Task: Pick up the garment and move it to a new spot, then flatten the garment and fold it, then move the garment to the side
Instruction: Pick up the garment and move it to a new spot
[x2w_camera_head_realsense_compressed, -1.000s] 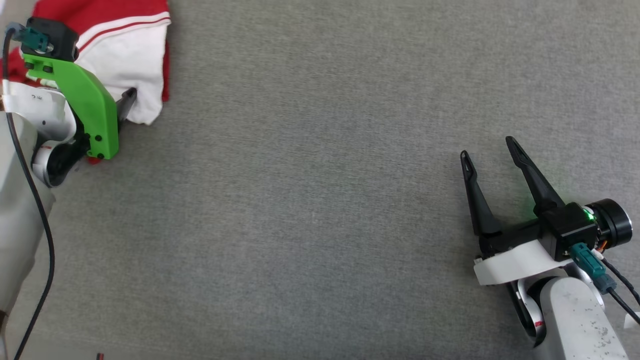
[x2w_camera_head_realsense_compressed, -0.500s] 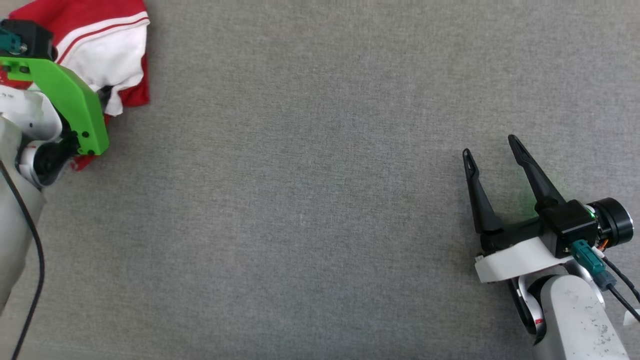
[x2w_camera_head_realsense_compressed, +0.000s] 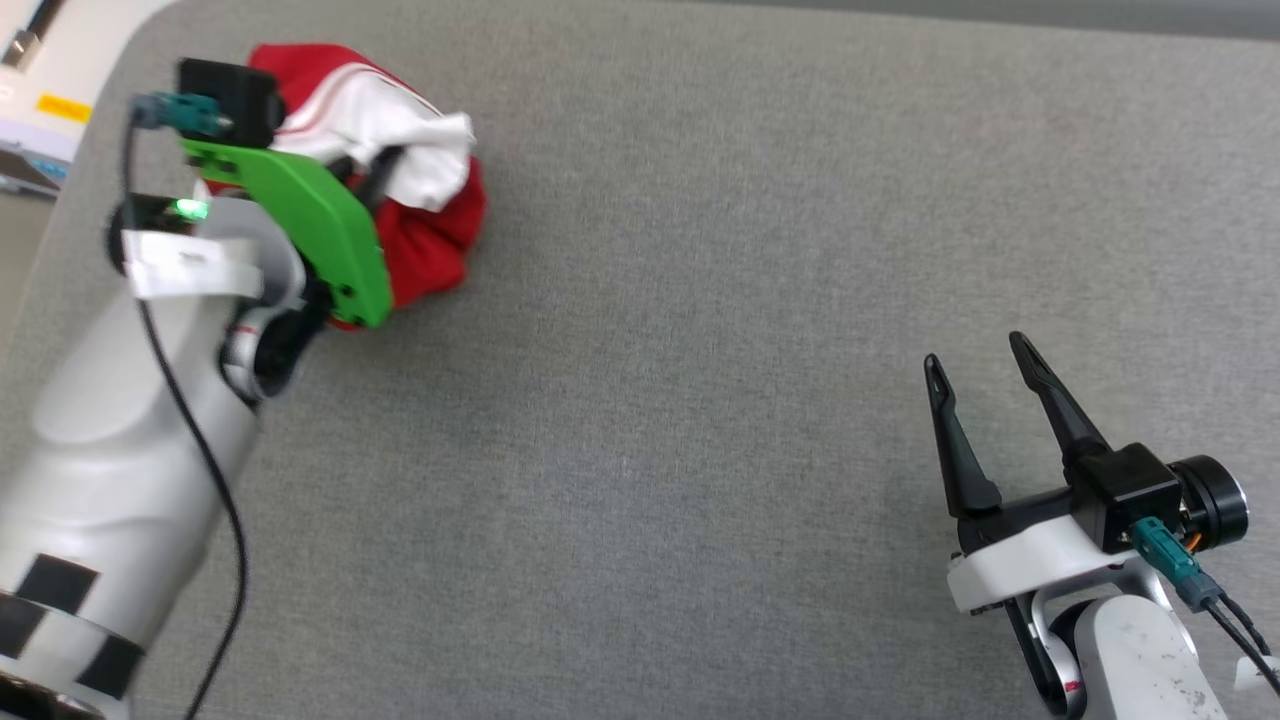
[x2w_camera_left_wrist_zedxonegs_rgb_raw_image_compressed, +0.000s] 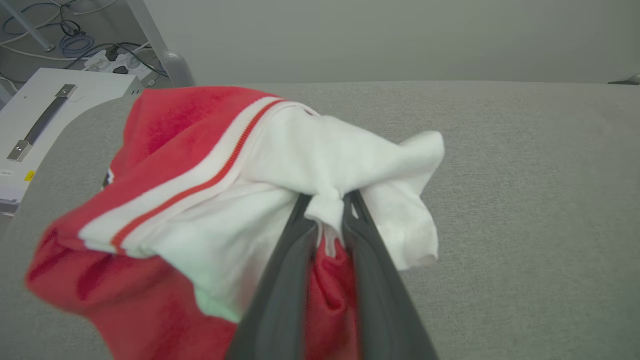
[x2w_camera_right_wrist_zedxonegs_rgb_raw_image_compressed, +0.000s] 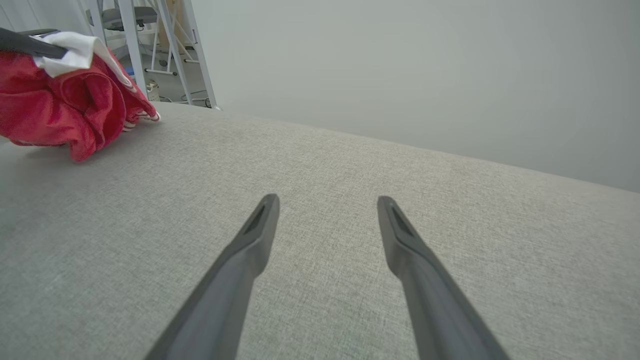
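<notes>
Closest to the robot, the right hand (x2w_camera_head_realsense_compressed: 975, 352) with two long dark fingers sits low over the soft grey cloth-covered table (x2w_camera_head_realsense_compressed: 700, 450). Its fingers are spread wide apart and there is nothing between them.

Further away, on the left, the left hand (x2w_camera_left_wrist_zedxonegs_rgb_raw_image_compressed: 328, 200) is squeezed nearly closed on a little bunch of white sleeve. That sleeve belongs to the red jersey shirt with white short sleeves and red-and-white stripes (x2w_camera_head_realsense_compressed: 430, 240). The shirt hangs in a crumpled ball right at the tips of the left hand. Its red bottom seems to touch the table near the far left corner. It is well apart from the right hand.

This looks like the first step, picking the shirt up to carry it to a new spot. Next, the left hand likely needs to bring the shirt to the open middle of the table and let go, so both hands can smooth it flat.

Past the table's edge sits a white box with a metal handle (x2w_camera_left_wrist_zedxonegs_rgb_raw_image_compressed: 50, 115)
</notes>
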